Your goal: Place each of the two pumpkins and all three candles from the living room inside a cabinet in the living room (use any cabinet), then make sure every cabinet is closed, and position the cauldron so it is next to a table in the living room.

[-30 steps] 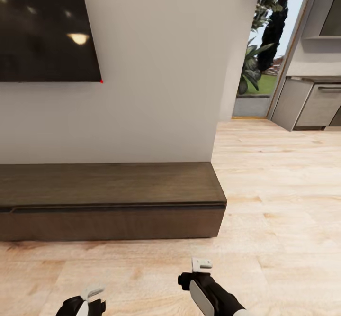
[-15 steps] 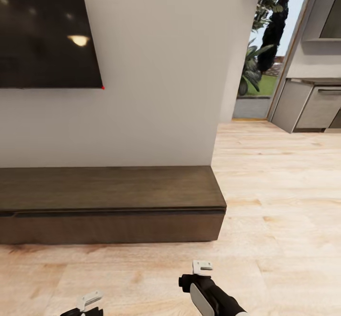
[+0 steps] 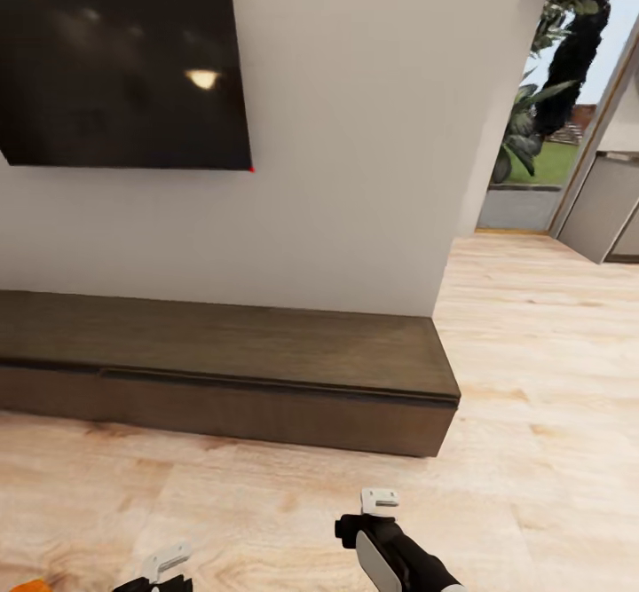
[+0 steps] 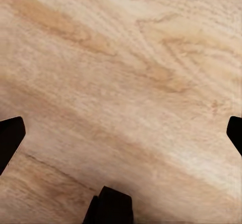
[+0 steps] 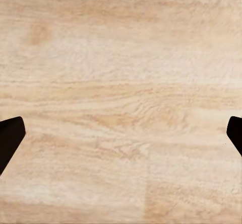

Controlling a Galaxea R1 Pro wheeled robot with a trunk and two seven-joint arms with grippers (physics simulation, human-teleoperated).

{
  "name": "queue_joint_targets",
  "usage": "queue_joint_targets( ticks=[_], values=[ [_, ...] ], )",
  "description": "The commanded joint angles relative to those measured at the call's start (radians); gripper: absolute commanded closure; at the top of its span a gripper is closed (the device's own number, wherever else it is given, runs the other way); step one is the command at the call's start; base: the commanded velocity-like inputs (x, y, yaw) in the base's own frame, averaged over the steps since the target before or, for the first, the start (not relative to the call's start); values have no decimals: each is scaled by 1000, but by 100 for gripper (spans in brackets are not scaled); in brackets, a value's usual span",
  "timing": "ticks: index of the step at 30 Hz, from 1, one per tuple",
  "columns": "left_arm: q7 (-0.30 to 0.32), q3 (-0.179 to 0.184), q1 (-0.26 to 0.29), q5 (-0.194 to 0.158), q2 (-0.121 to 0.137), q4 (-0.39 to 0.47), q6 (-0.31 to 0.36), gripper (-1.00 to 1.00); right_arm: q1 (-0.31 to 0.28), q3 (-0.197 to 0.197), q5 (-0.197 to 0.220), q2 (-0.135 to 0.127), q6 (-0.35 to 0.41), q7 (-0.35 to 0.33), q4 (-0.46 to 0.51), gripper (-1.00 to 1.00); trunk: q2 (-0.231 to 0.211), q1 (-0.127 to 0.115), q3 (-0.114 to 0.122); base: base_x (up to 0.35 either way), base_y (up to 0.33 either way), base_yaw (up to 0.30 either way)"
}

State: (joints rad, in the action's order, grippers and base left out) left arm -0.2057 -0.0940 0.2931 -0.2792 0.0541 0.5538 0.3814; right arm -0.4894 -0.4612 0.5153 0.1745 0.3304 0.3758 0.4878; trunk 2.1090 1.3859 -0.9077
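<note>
Pale wood floor (image 3: 550,379) runs up to a white wall (image 3: 355,130) carrying a dark screen (image 3: 115,59).

The left gripper (image 4: 121,128) hangs low over bare planks, its fingers spread wide with nothing between them. The right gripper (image 5: 121,128) is likewise splayed and empty.

A sliver of orange, probably a pumpkin (image 3: 27,586), lies just outboard of the left gripper, making that arm the nearer by my reading; too little shows to be sure.

Ahead of both grippers, the long dark-brown cabinet (image 3: 266,352) runs crosswise along the wall, its fronts closed.
</note>
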Motion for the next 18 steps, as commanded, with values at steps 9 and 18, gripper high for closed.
queue_joint_targets(
  ticks=[9, 18],
  values=[
    [0, -1, 0, 0, 1, -1, -11, -100, 0, -3, -1, 0, -1, 0, -3, -100, -63, -35, 23, -136, 81, 278],
    [0, -2, 0, -3, 37, -2, -13, -100, 0, -4, -3, 0, -4, 0, -5, -100, -126, -69, 45, -7, 4, 275]
  ],
)
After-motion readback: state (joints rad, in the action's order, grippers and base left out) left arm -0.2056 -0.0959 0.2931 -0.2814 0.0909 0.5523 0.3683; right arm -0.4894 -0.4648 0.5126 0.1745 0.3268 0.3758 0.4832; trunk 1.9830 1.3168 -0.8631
